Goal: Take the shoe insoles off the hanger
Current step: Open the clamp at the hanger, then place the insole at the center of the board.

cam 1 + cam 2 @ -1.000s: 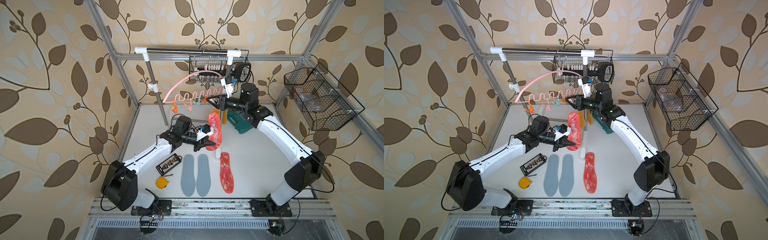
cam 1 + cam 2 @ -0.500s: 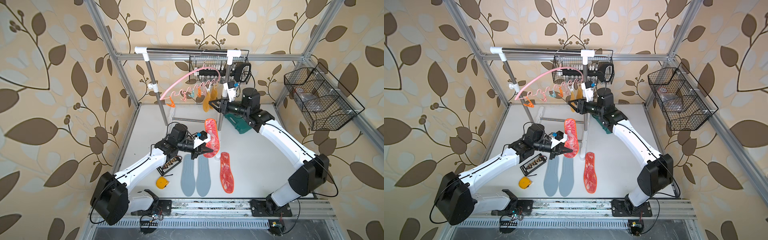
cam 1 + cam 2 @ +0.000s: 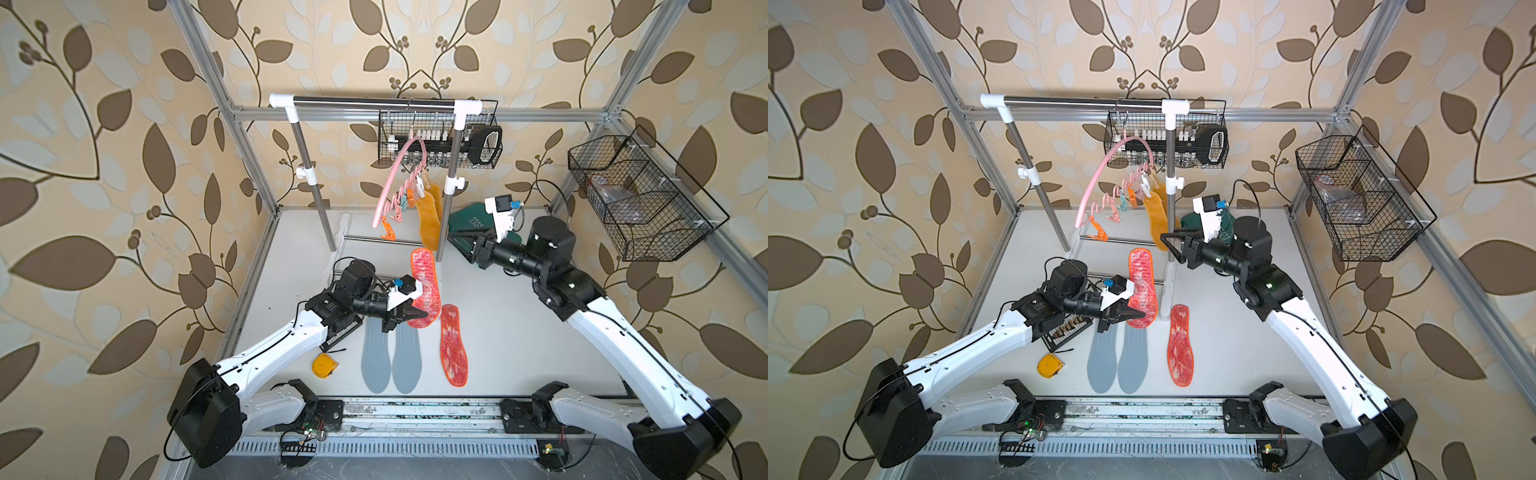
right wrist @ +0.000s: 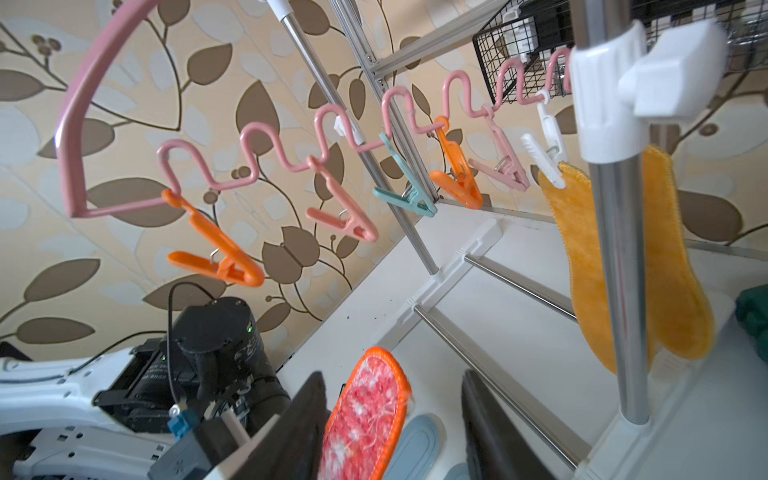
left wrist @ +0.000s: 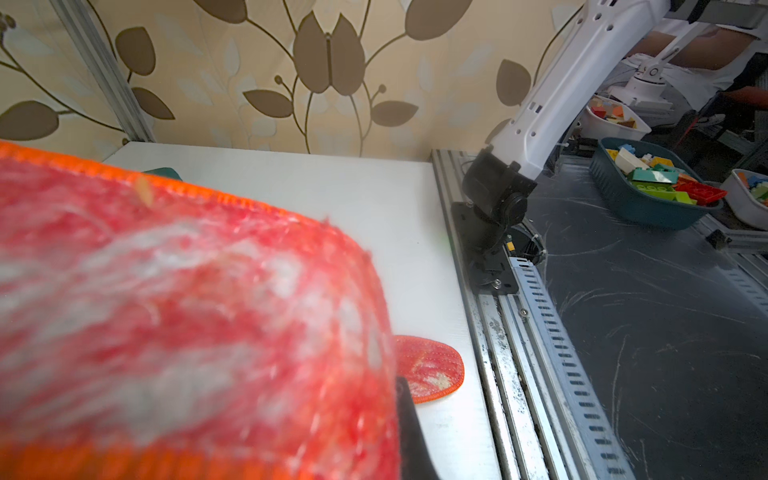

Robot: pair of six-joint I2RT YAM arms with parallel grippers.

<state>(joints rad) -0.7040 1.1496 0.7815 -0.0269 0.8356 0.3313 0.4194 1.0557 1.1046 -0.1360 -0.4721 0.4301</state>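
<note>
The pink hanger [image 3: 394, 183] [image 3: 1100, 183] [image 4: 104, 62] hangs from the rack bar, turned nearly edge-on in both top views. Two mustard-yellow shoe insoles [image 3: 430, 218] [image 4: 582, 257] are clipped at its far end. My left gripper [image 3: 411, 315] is shut on a red-orange insole [image 3: 424, 282] [image 5: 187, 311], lifted over the table. A second red-orange insole [image 3: 453, 345] and two blue-grey insoles [image 3: 388, 357] lie flat near the front. My right gripper [image 3: 1168, 245] [image 4: 395, 415] stands open and empty by the rack post, below the clips.
The rack's steel post [image 3: 451, 187] stands right beside my right gripper. A wire basket [image 3: 436, 141] hangs on the back wall, another [image 3: 636, 199] on the right wall. A yellow tape measure [image 3: 324, 365], a black tool case [image 3: 340, 332] and a green object [image 3: 469, 224] lie on the table.
My left gripper carried the red-orange insole a little toward the front. The right gripper drew back from the clips, opening wider. The freed hanger swung back.
</note>
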